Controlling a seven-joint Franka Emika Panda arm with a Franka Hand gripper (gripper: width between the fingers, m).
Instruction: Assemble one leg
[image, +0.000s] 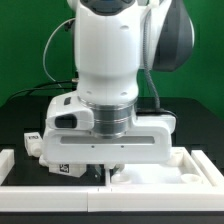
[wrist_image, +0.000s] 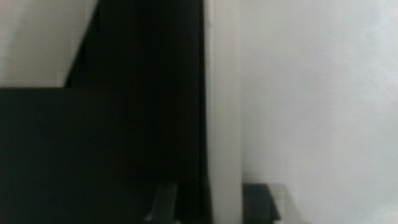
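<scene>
My gripper (image: 108, 172) reaches straight down at the left edge of the white square tabletop (image: 165, 172). In the wrist view its two dark fingers (wrist_image: 169, 205) stand close on either side of the tabletop's raised rim (wrist_image: 222, 100), and the gripper (wrist_image: 215, 205) looks shut on it. The tabletop's flat face (wrist_image: 320, 110) fills one side of that view and the black table the other. A small white leg (image: 33, 142) with black-and-white tags lies at the exterior view's left, behind the arm. Another tagged white part (image: 68, 170) shows just left of the gripper.
A white raised border (image: 30, 185) runs along the front and the left of the black table. The big arm body (image: 110, 60) hides the middle of the scene. A black cable hangs behind it against the green backdrop.
</scene>
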